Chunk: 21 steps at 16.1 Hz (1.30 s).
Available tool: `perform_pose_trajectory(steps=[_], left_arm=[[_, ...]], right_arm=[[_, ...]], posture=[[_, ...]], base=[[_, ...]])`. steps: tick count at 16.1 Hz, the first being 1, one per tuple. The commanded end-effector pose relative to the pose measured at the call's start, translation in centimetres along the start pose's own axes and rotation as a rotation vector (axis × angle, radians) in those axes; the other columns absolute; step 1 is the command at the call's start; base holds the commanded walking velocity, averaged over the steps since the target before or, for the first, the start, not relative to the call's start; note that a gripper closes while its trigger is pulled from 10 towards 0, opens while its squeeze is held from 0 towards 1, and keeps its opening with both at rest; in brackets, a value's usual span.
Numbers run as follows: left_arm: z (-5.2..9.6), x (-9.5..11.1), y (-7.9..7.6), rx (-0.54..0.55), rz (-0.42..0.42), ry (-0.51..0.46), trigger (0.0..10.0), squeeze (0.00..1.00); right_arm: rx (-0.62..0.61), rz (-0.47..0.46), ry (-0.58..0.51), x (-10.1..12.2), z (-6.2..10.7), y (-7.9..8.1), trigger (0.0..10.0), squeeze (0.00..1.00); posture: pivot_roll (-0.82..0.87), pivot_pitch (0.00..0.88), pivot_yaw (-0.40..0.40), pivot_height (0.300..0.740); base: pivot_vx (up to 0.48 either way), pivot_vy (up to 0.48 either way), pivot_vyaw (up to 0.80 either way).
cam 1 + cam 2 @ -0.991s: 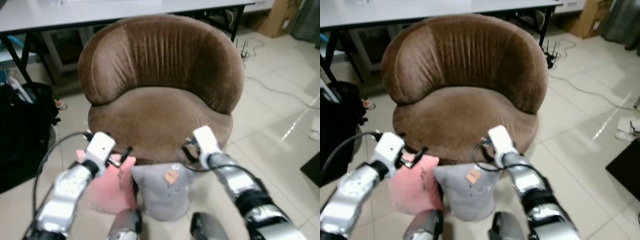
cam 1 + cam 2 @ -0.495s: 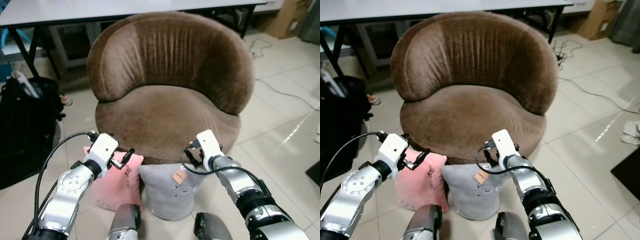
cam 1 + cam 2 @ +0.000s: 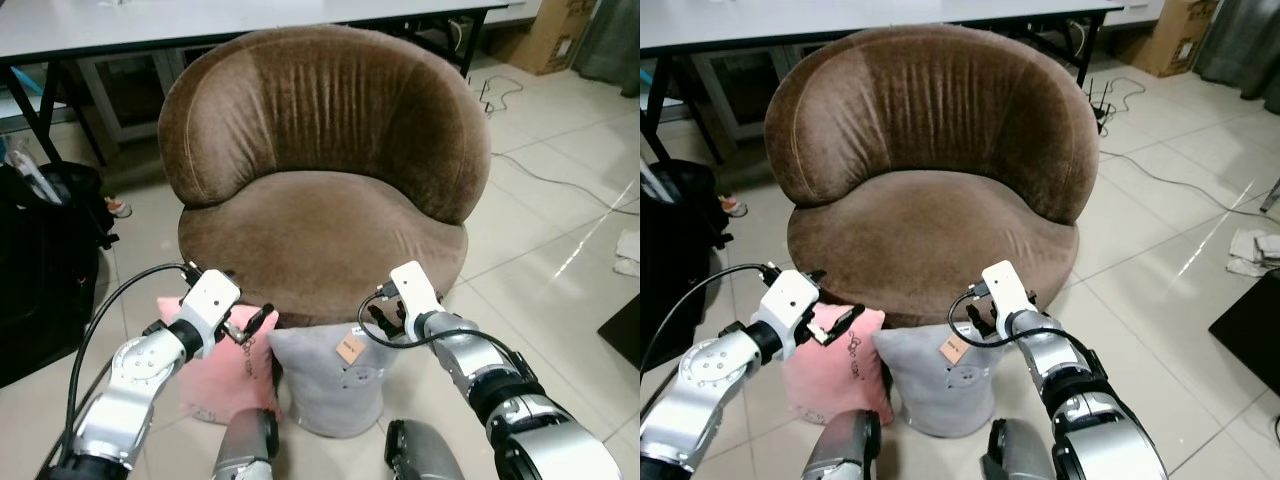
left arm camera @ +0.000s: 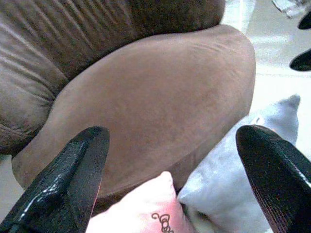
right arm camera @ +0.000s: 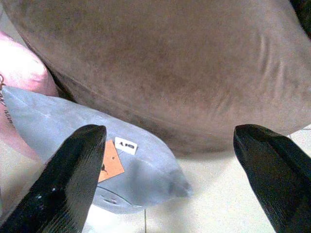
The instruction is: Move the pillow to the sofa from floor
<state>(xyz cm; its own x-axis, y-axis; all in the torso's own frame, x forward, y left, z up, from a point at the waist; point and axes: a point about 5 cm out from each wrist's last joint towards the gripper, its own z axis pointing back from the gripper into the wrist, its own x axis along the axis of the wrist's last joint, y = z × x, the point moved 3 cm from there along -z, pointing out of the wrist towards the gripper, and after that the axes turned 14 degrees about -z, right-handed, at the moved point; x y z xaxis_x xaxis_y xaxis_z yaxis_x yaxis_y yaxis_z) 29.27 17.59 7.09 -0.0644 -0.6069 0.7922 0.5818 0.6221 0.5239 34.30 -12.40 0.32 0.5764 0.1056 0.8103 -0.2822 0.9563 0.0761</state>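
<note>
Two pillows lean on the floor against the front of a round brown sofa chair [image 3: 320, 215]: a pink pillow [image 3: 220, 375] on the left and a grey pillow [image 3: 325, 385] with an orange tag on the right. My left gripper [image 3: 250, 325] hovers open just above the pink pillow's top edge, its fingers [image 4: 68, 179] spread wide. Over the grey pillow's upper right corner, my right gripper [image 3: 385, 325] hangs open with nothing between its fingers [image 5: 73, 179]. The grey pillow [image 5: 97, 160] and pink pillow [image 4: 146, 213] both show below the sofa's seat edge.
A black bag [image 3: 40, 260] stands on the floor to the left. Behind the sofa is a white table [image 3: 200, 15] with black legs. Cables [image 3: 540, 170] trail over the tiled floor at right, by a cardboard box [image 3: 555, 30].
The camera has shifted a little, so the whole scene sits further left. Both grippers stay open above the pillows at about the same places.
</note>
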Motion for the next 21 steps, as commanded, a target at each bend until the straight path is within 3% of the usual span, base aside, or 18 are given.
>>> perform_pose_trajectory(steps=[1, 8, 12, 21], left_arm=[[-0.3, 0.1, -0.2, -0.026, -0.016, -0.007, 10.0, 0.0], [-0.4, 0.3, -0.7, -0.014, 0.014, -0.037, 10.0, 0.0], [0.2, -0.6, -0.7, 0.057, 0.07, -0.01, 10.0, 0.0], [-0.1, -0.4, -0.2, 0.105, 0.079, -0.009, 10.0, 0.0]], right_arm=[[-0.009, -0.033, -0.003, 0.1, -0.1, 0.0, 10.0, 0.0], [0.027, -0.046, -0.026, 0.3, -0.5, 1.6, 10.0, 0.0], [0.024, -0.043, -0.029, 0.1, -0.5, 1.5, 10.0, 0.0], [0.005, -0.094, -0.065, 0.7, -0.5, 1.4, 10.0, 0.0]], posture=[[0.1, 0.0, 0.017, 0.58], [0.1, 0.0, 0.022, 0.565], [0.1, 0.0, 0.005, 0.565], [0.1, 0.0, -0.003, 0.565]], base=[[0.0, 0.0, 0.0], [0.0, 0.0, 0.0], [0.0, 0.0, 0.0], [0.029, 0.0, 0.0]])
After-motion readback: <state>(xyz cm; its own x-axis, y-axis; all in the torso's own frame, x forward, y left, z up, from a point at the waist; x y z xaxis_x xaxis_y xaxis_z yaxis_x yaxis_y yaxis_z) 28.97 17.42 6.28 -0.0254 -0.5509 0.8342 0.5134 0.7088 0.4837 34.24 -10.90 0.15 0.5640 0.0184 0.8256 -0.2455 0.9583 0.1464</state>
